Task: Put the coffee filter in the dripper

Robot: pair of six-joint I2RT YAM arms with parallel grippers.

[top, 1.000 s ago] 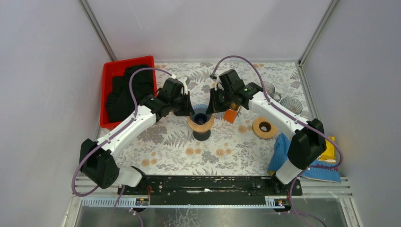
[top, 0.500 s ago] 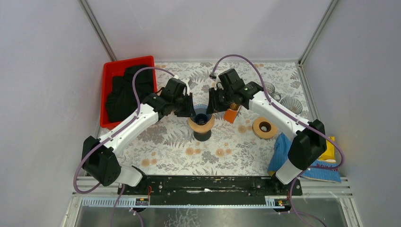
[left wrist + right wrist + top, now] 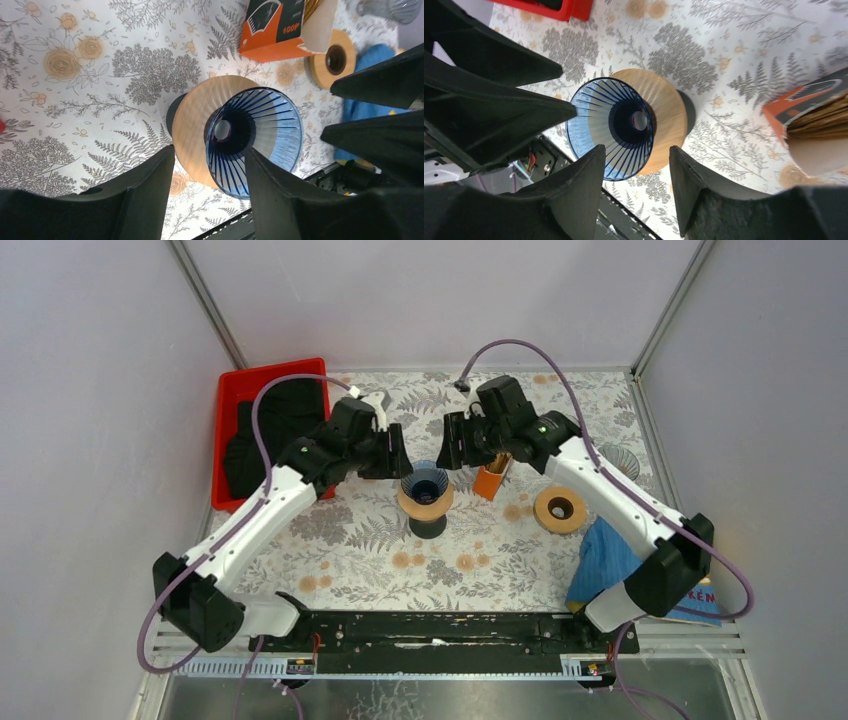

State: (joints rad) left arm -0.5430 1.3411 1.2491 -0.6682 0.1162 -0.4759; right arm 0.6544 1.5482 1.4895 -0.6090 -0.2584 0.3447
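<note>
Coffee filter (image 3: 819, 112): brown stack standing in the orange box (image 3: 280, 27), just beside the right hand (image 3: 636, 150); none picked.
Dripper (image 3: 255, 132): blue-ribbed, on a wooden collar (image 3: 195, 130), below and between both hands; drain hole uncovered.
Left hand (image 3: 209, 155): fingers apart, empty.
Right hand: fingers apart, empty.
Progress: whole task seemingly remains, fetch one filter and seat it.
Writing: "100P" on the box.
</note>
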